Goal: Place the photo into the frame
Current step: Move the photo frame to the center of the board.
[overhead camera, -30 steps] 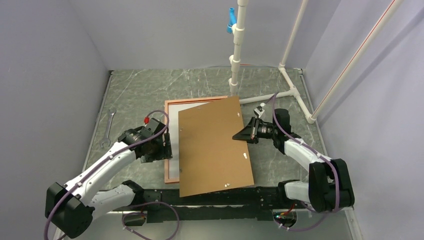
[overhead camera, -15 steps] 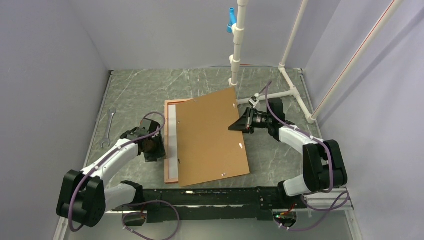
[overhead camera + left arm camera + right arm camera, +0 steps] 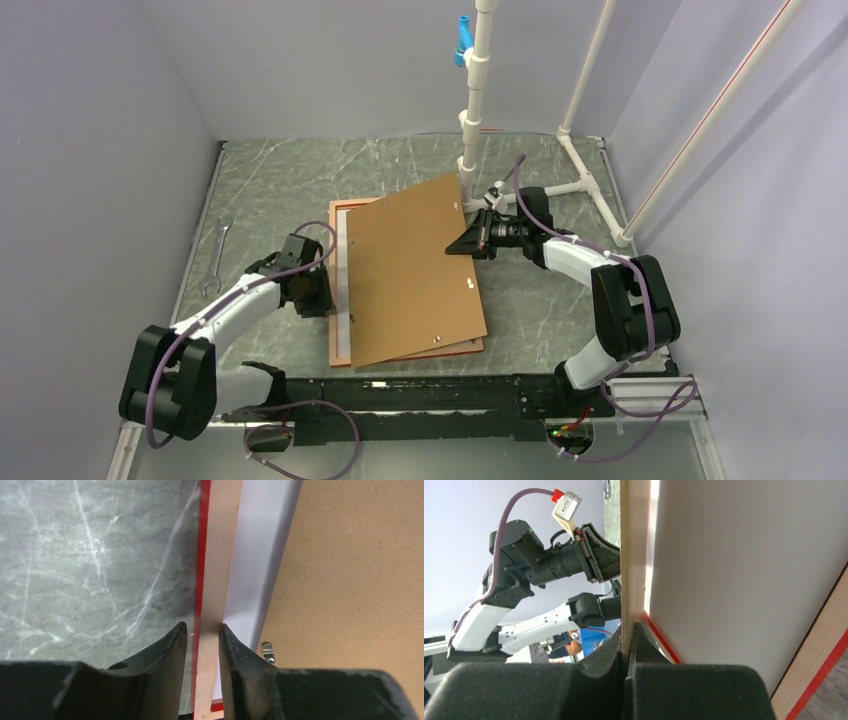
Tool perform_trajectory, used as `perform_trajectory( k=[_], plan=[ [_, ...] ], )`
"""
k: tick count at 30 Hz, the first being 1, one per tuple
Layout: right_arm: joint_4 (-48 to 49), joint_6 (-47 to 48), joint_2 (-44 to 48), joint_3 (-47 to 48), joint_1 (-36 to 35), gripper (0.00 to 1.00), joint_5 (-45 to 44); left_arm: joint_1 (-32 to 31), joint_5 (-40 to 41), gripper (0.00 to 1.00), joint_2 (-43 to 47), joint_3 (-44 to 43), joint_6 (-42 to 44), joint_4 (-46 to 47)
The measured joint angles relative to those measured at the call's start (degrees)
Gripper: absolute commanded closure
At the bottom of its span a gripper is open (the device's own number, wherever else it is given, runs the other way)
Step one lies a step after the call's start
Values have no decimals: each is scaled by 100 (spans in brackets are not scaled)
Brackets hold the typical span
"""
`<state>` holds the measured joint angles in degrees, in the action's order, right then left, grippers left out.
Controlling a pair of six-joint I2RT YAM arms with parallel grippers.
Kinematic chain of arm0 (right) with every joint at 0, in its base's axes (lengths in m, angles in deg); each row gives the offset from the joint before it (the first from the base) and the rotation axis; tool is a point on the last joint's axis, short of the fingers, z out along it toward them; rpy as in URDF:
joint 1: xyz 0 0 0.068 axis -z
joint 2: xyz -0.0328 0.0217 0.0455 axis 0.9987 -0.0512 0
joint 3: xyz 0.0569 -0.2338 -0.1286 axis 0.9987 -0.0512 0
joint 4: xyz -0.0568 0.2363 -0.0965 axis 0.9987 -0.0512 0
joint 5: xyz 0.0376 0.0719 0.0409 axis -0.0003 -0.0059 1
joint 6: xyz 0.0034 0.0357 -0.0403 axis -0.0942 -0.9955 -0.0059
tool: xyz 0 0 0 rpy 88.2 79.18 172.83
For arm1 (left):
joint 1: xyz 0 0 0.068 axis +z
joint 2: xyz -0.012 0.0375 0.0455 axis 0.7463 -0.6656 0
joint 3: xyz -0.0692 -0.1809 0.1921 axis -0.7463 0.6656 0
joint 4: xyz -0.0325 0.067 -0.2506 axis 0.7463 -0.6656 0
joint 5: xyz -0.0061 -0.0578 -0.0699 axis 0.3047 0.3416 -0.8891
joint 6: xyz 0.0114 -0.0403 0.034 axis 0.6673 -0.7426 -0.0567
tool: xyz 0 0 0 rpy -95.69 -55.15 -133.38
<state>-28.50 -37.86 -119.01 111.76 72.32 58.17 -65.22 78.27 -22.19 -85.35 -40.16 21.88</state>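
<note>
Flat brown backing board (image 3: 410, 270) tilted over thin orange-brown picture frame (image 3: 335, 250)
Right gripper (image 3: 629, 630) pinches it, apparently for lowering; left gripper (image 3: 202, 630) straddles frame rail, grip uncertain

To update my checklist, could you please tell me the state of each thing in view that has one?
frame: lying flat, orange-brown face up.
photo: lying in the frame, white back up.
backing board: tilted over the frame, right edge lifted.
left gripper: jaws astride the frame's left rail, grip unclear.
right gripper: jaws shut on the backing board's edge.
wrench: lying flat, untouched.
</note>
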Motion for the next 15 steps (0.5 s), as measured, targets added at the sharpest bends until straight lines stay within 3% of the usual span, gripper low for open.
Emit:
perform_trajectory(
  k=[9, 15],
  plan=[
    [7, -219, -142, 87, -4, 100, -164, 0, -76, 68, -280, -42, 13, 140],
    [-79, -232, -142, 229, -94, 100, -345, 0, -17, 50, -343, -28, 52, 201]
  ],
)
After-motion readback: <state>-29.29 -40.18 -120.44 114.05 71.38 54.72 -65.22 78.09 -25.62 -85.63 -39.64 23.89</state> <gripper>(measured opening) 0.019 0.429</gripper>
